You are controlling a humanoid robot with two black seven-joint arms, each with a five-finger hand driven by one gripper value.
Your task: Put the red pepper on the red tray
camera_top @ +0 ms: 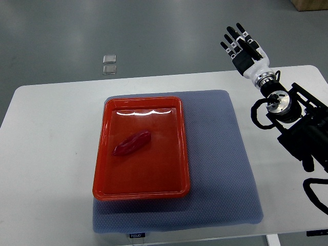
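A red pepper [131,143] lies inside the red tray [143,192], left of the tray's middle, tilted with its tip toward the upper right. The tray rests on a blue-grey mat [220,169] on the white table. My right hand [240,42] is far from the tray, raised past the table's back right edge, its fingers spread and holding nothing. Its arm runs in from the right edge. The left arm does not show.
The white table [46,169] has bare surface left of the mat. Two small clear squares [109,64] lie on the grey floor beyond the table's far edge. A brown box corner [311,4] shows at the top right.
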